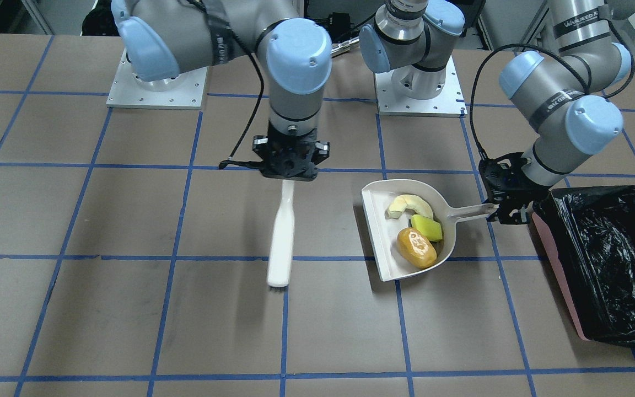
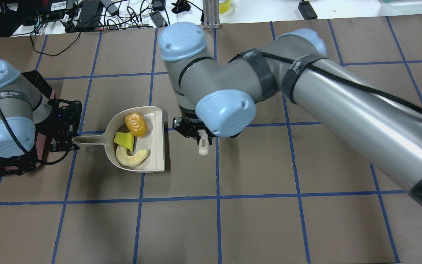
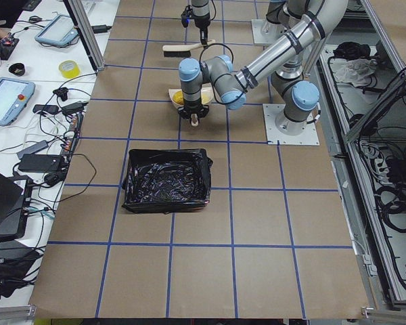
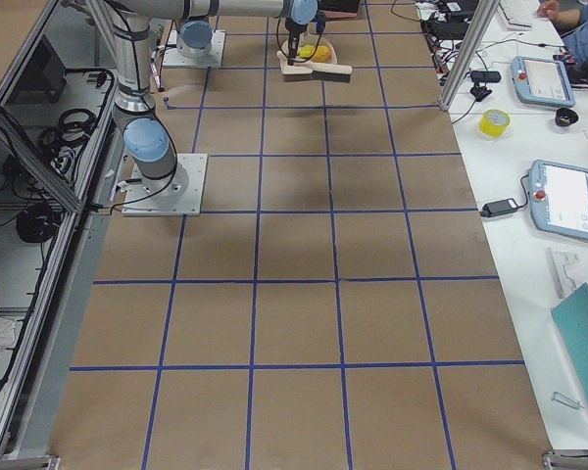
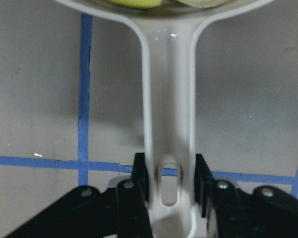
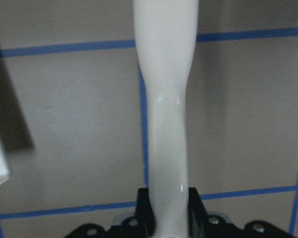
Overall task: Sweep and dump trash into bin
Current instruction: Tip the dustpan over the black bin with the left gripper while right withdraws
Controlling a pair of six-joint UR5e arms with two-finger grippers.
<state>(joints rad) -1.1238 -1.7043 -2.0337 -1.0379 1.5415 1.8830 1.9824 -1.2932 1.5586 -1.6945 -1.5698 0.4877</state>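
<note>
The beige dustpan is held level above the table and holds all three trash pieces: an orange-yellow lump, a pale crescent slice and a yellow wedge. My left gripper is shut on the dustpan handle, right next to the bin, a pink container with a black bag. My right gripper is shut on the handle of a white brush, which points away from me, about one grid square from the pan's open edge. In the overhead view my left arm hides most of the bin.
Both arm base plates stand at the table's robot side. Blue tape lines grid the brown table. Cables and devices lie beyond the far edge. The big right arm crosses the table's middle in the overhead view.
</note>
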